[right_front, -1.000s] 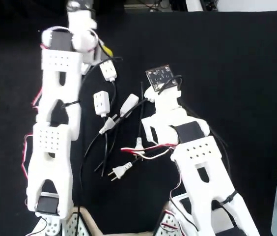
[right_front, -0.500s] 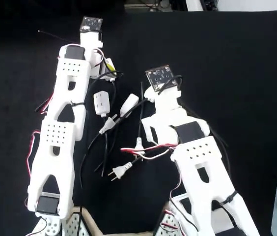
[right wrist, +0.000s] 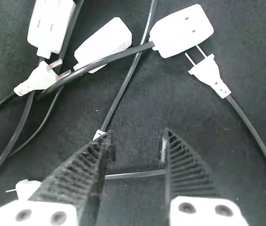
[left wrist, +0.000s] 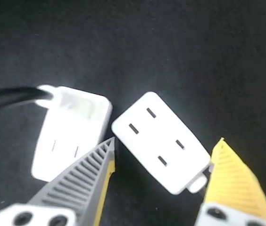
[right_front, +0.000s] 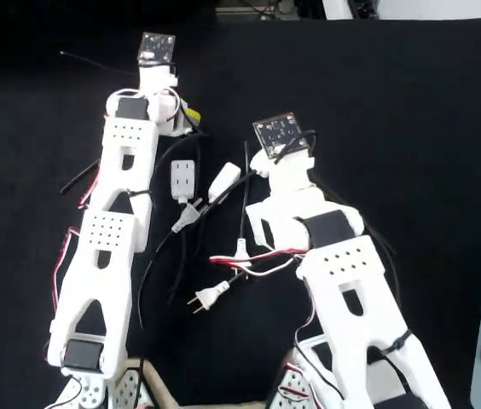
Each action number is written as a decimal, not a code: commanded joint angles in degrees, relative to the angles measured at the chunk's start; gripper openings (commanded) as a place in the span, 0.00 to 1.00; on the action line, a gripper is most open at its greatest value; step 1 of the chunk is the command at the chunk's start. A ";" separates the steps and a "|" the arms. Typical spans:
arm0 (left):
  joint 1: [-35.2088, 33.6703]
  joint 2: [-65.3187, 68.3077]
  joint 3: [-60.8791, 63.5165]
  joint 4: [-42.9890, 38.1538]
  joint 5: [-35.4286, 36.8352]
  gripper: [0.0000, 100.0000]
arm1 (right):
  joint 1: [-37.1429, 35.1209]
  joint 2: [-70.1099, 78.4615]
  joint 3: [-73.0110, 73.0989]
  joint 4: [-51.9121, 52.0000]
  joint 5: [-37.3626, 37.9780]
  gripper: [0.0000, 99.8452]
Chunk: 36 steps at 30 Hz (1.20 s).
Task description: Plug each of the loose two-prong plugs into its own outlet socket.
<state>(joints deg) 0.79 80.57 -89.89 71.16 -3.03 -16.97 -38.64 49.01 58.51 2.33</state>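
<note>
Left hand [left wrist: 167, 141]: wide open, nothing gripped. Its grey and yellow fingers are set either side of a white outlet socket [left wrist: 161, 148], which lies slots-up on the bench [left wrist: 218, 56] toward the far edge, left of the middle. The straddle is judged to be a set-up for a grasp, so that the block can be steadied or turned to meet a plug. A corded socket [left wrist: 69, 132] lies just beside it. Right hand [right wrist: 137, 133]: also open and empty, held above the black cords [right wrist: 123, 94] nearer the bench middle. A two-prong plug [right wrist: 208, 73] is noted with prongs pointing toward a facing socket [right wrist: 182, 30], close but not inserted. A second plug [right wrist: 36, 80] lies loose near another socket block [right wrist: 50, 23]. No plug is judged seated.
</note>
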 commanded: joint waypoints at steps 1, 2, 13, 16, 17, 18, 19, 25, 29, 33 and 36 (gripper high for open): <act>-0.75 1.85 -3.82 -1.85 0.26 0.31 | 0.79 -1.45 -0.22 -0.62 -0.62 0.16; -0.75 2.46 -3.82 -1.85 0.18 0.31 | 0.79 -1.45 -0.22 -0.62 -0.62 0.16; -0.75 3.08 -3.82 1.14 -6.77 0.04 | 0.79 -1.45 -0.22 -0.53 -0.62 0.16; -1.01 3.08 -4.53 2.64 -7.30 0.04 | 0.79 -1.45 -0.22 -0.44 -0.62 0.16; -1.01 3.08 -5.49 3.34 -7.38 0.03 | 0.79 -1.45 -0.22 -0.44 -0.62 0.16; -1.01 2.99 -5.76 4.04 -7.47 0.03 | 0.70 -1.45 -0.22 -0.44 -0.62 0.16; -0.92 2.81 -5.67 4.40 -7.47 0.03 | 0.70 -1.45 -0.22 -0.44 -0.62 0.16; -0.84 -5.63 -5.58 10.81 -7.47 0.03 | 0.62 -1.45 -0.22 -0.44 -0.62 0.16; -1.27 -13.45 -5.49 15.21 -7.38 0.03 | 0.62 -1.45 -0.22 -0.44 -0.62 0.16; -1.36 -20.22 -5.49 20.22 -7.38 0.03 | 0.62 -1.45 -0.22 -0.44 -0.62 0.16; -1.36 -25.41 -5.49 24.53 -7.47 0.03 | 0.62 -1.45 -0.22 -0.44 -0.62 0.16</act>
<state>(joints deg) 0.18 65.10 -94.02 90.95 -9.80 -16.97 -38.64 49.01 58.51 2.33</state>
